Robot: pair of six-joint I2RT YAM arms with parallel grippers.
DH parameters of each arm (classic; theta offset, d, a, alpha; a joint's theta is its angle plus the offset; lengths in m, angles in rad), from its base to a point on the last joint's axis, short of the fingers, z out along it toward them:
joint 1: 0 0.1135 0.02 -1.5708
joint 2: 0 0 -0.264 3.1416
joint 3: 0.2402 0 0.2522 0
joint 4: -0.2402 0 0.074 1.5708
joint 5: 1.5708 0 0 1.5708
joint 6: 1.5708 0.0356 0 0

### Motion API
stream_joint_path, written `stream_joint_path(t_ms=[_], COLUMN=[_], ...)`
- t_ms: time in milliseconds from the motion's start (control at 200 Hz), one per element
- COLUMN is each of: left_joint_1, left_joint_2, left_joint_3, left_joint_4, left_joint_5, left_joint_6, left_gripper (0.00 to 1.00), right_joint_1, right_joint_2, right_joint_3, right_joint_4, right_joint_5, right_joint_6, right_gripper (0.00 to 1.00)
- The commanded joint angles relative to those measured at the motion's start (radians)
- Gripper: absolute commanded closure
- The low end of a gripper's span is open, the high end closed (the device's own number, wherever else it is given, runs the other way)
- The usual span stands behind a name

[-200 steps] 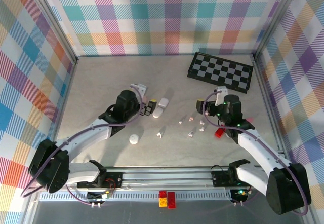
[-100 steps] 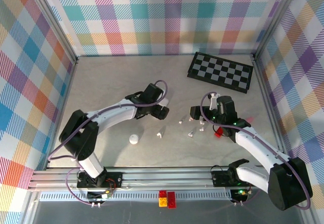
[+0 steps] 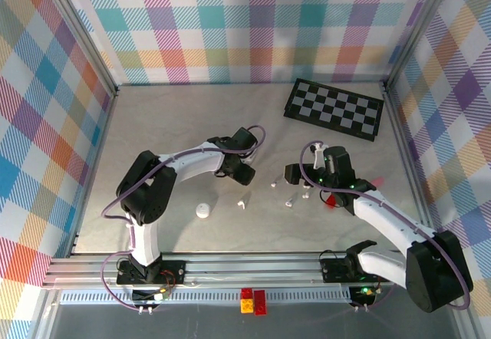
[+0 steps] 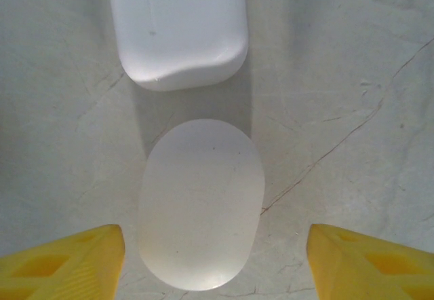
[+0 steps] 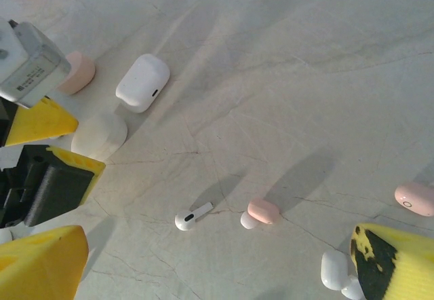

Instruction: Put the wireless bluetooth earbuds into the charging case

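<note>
A white oval charging case [image 4: 200, 205] lies on the table between the yellow fingertips [image 4: 68, 259] of my left gripper [image 4: 213, 240], which is open with a gap on each side of it. A second white case [image 4: 176, 28] lies just beyond, and a pink case [image 5: 76, 72] shows beside it. My right gripper [image 5: 217, 246] is open above the earbuds: a white stemmed one [image 5: 192, 216], a pink one [image 5: 261, 212], another pink one [image 5: 413, 198] and a white one [image 5: 336, 269]. From above, the left gripper [image 3: 239, 169] covers the cases and the right gripper [image 3: 295, 176] hangs by the earbuds [image 3: 273, 185].
A checkerboard [image 3: 334, 109] lies at the back right. A red block [image 3: 331, 199] sits under the right arm. A small white round piece [image 3: 202, 210] and one more earbud [image 3: 242, 201] lie nearer the front. Plaid walls enclose the table.
The left arm has stretched out to the right, bringing its gripper down over the cases. The right gripper has shifted a little to the left, toward the earbuds.
</note>
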Motion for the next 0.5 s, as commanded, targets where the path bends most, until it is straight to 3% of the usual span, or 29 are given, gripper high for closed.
stream_joint_path(t_ms=[0,270,335,495], left_joint_1=[-0.009,-0.009,-0.009,-0.009], left_joint_2=[0.022,0.037,0.041,0.056], left_joint_3=[0.025,0.016,0.012,0.014], left_joint_4=[-0.048,-0.012,-0.003,0.012], left_joint_5=[-0.022,-0.039,-0.036,-0.04], left_joint_6=[0.012,0.024,0.03,0.037], left_gripper=[0.33,0.41,0.47,0.47], right_joint_1=[0.012,0.015,0.015,0.015], right_joint_2=[-0.002,-0.016,-0.012,0.004], right_joint_3=[0.001,0.0,0.011,0.024], right_joint_4=[-0.002,0.0,-0.021,-0.03], right_joint_5=[0.004,0.019,0.026,0.027], right_joint_6=[0.016,0.067,0.089,0.133], right_gripper=[0.01,0.01,0.01,0.01])
